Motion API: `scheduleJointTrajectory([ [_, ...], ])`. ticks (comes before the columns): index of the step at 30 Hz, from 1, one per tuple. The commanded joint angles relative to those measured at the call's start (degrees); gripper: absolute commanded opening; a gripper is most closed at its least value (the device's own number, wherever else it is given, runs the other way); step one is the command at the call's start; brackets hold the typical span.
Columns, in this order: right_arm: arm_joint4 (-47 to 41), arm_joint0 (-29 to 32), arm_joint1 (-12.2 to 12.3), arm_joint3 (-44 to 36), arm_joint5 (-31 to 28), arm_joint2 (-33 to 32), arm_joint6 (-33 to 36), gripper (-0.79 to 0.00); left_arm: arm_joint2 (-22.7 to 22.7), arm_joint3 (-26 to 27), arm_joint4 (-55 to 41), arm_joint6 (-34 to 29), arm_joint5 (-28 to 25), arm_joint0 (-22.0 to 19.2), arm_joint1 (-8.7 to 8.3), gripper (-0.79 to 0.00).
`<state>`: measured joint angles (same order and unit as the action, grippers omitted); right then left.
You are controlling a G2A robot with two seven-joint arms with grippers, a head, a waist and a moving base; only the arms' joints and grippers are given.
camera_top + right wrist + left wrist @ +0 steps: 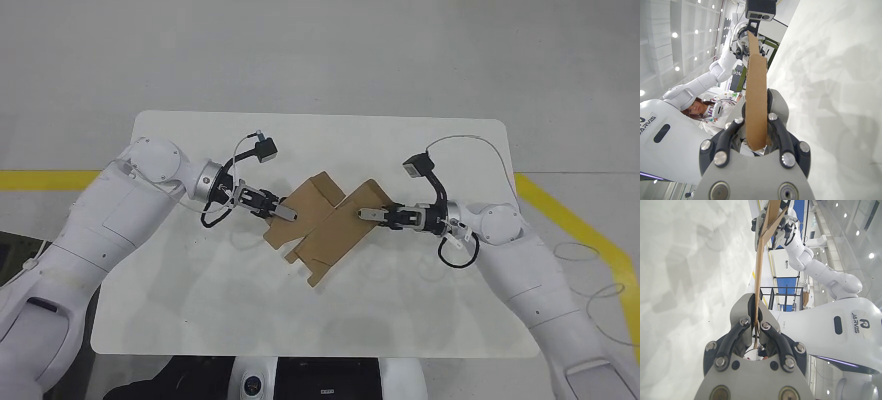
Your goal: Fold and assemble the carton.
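top view: flat brown cardboard carton (325,225) over the middle of the white desk (450,300), left gripper (290,213) at its left edge, right gripper (362,213) at its right edge. left wrist view: fingers (740,309) clamped on the carton's thin edge. right wrist view: fingers (778,106) clamped on a carton flap.

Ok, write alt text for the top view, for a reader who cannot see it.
A flat brown carton is held over the middle of a white table, the left gripper clamped on one edge and the right gripper on the opposite edge.
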<state>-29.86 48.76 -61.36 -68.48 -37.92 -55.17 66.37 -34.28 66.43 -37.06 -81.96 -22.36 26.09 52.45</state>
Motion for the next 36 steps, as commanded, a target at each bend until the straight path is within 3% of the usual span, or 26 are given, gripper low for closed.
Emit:
scheduleJointTrajectory([
  [1,-0.30,-0.20,0.07,0.19,-0.14,0.34,-0.14,-0.782,0.07,0.19,-0.22,0.10,-0.10,-0.06,-0.09,-0.785],
  [6,-1.83,-0.39,0.25,0.42,-0.80,1.19,-0.80,-0.785,0.30,0.73,1.07,1.33,-1.33,-0.37,-0.39,-0.785],
  [7,-2.00,-0.45,0.31,0.45,-0.91,1.34,-0.91,-0.785,0.39,0.90,1.18,1.54,-1.54,-0.35,-0.47,-0.656],
  [8,-2.16,-0.52,0.36,0.50,-1.02,1.48,-1.02,-0.785,0.47,1.03,1.22,1.71,-1.71,-0.34,-0.54,-0.474],
  [9,-2.43,-0.58,0.41,0.57,-1.19,1.59,-1.19,-0.785,0.52,1.12,1.15,1.92,-1.91,-0.33,-0.62,-0.160],
  [10,-2.62,-0.64,0.46,0.63,-1.32,1.72,-1.32,-0.785,0.57,1.15,1.12,2.11,-2.10,-0.34,-0.69,0.000],
  [18,-2.48,-1.09,0.67,2.78,-4.75,1.57,-4.76,-0.785,-1.36,-3.40,-2.72,4.99,-4.97,-0.44,-0.92,0.000],
  [23,-2.70,-1.11,-0.06,4.41,-7.45,1.89,-8.49,-0.785,-2.35,-8.42,-4.81,7.12,-6.57,-0.38,0.00,0.000],
  [30,-0.48,-2.35,-2.10,6.83,-9.35,4.12,-16.03,-0.785,-2.26,-7.21,-2.84,13.23,-5.92,0.51,1.56,0.000],
  [36,3.77,-3.38,-3.32,9.10,-10.29,4.83,-21.77,-0.785,-3.47,-6.46,-3.16,11.86,-5.02,1.16,1.95,0.000],
])
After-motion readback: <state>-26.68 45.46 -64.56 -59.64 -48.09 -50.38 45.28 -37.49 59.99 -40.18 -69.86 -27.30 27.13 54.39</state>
